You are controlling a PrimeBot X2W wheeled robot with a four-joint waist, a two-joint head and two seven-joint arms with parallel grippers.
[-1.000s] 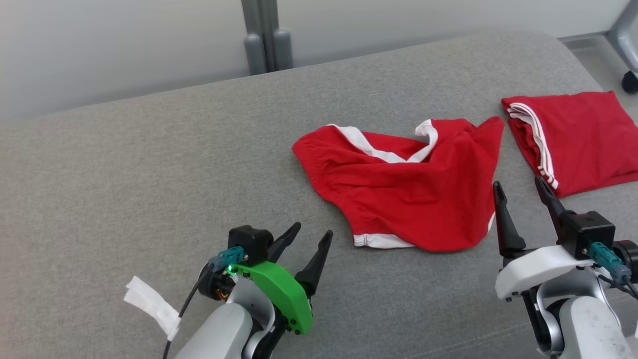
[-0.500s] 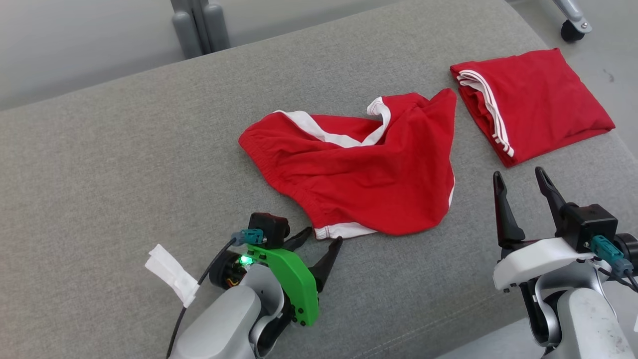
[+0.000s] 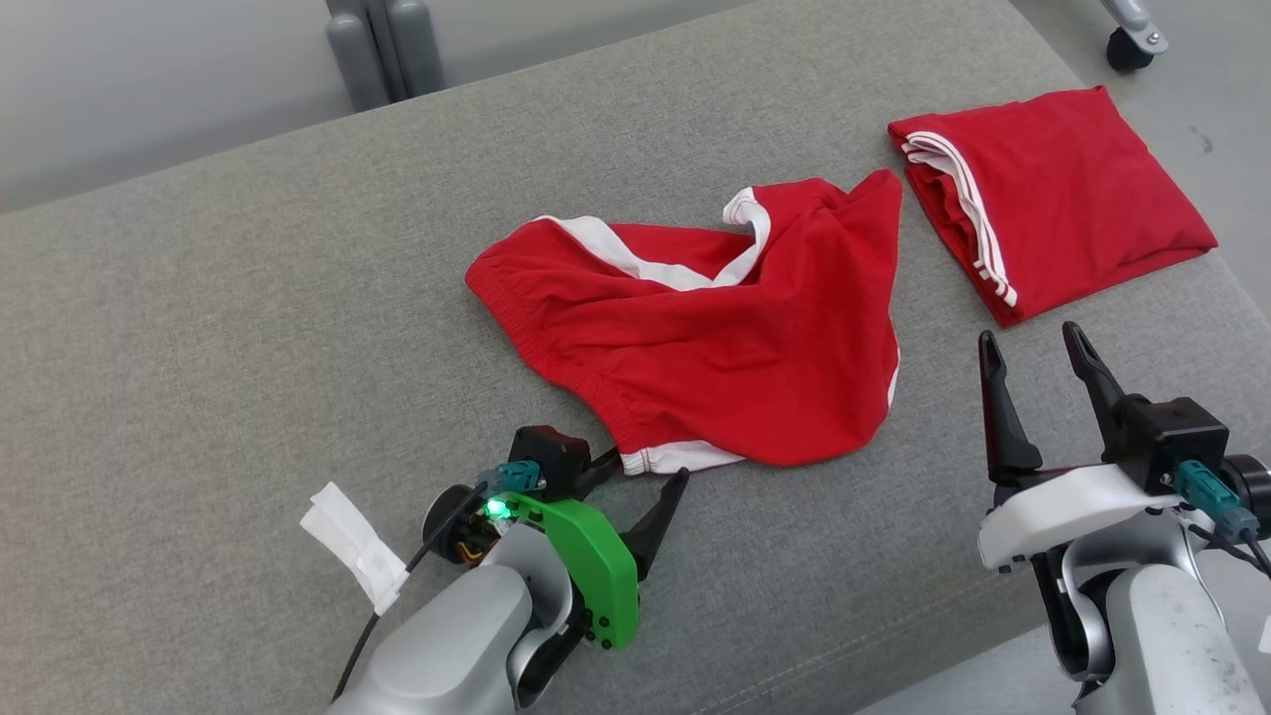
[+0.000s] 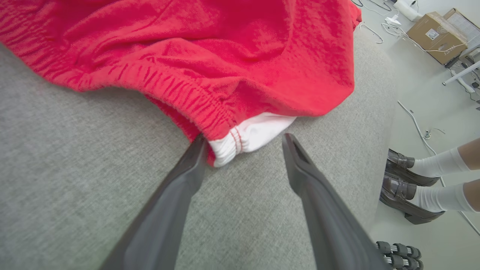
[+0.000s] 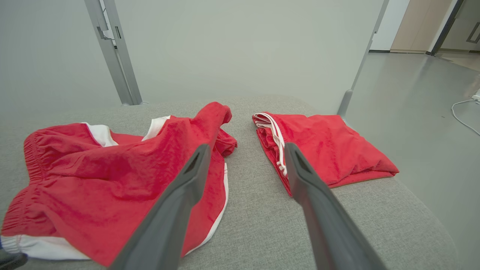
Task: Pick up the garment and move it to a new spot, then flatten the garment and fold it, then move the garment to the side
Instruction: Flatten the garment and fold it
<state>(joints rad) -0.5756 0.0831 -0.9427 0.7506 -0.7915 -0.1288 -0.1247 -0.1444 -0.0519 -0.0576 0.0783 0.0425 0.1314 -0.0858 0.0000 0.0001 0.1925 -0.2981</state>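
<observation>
Head view: crumpled red shorts point(image 3: 715, 348) lie mid-cushion point(image 3: 248, 298); left gripper point(image 3: 643, 469) spread at their near white hem; right gripper point(image 3: 1033, 343) spread, clear of cloth.
Left wrist view: hem corner sits between the fingers.
Right wrist view: shorts look soft, light, floppy; probably best pinched at that corner.

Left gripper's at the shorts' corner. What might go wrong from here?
The open left gripper straddles only the white hem corner of the crumpled shorts; a shallow pinch may slip.
The folded shorts lie close beside them; dragging rightward may disturb that stack.
A person's shoes stand by the cushion edge; wide swings risk contact.
</observation>
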